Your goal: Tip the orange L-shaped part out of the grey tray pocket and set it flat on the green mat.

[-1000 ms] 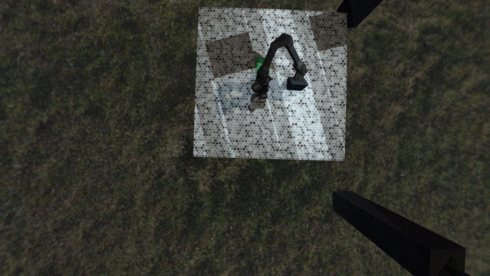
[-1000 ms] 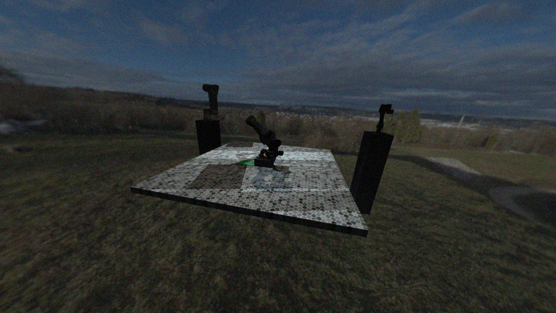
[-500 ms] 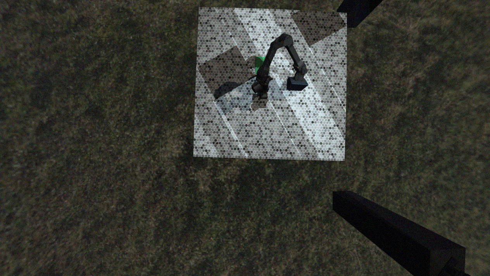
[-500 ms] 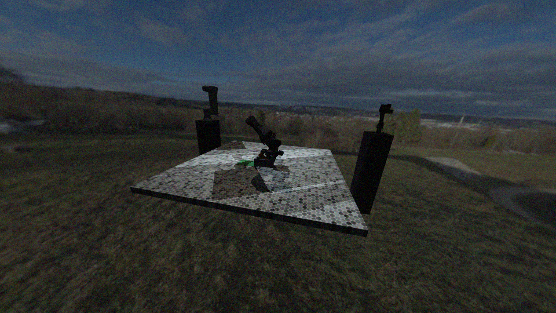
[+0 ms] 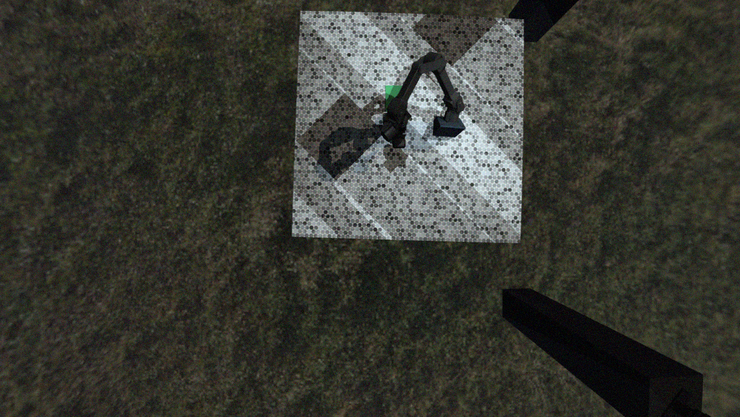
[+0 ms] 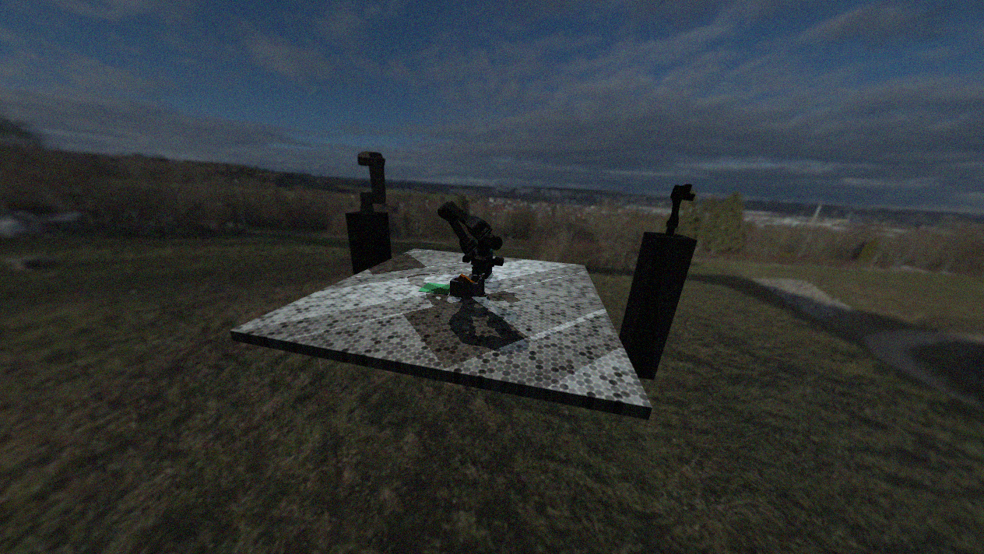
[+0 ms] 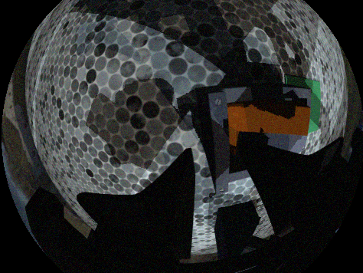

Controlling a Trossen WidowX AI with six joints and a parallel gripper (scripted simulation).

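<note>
Hovering low over the tray, your black parallel-jaw pincer (image 7: 224, 159) stands half-spread and holds nothing. Just beyond its tips the orange L-shaped part (image 7: 267, 126) lies in the grey tray (image 7: 291, 143); whether one end has tipped up, you cannot tell. The green mat (image 7: 315, 103) sits just behind. Expect a stiff, light, smooth-faced block: pinch the raised end across its narrow sides, squarely, or it may slip.

The square hexagon-speckled grey table (image 5: 362, 207) looks like polished stone; the black jointed arm (image 5: 408, 85) appears matt plastic; the orange L-shaped part (image 7: 265, 120) smooth and matt.
</note>
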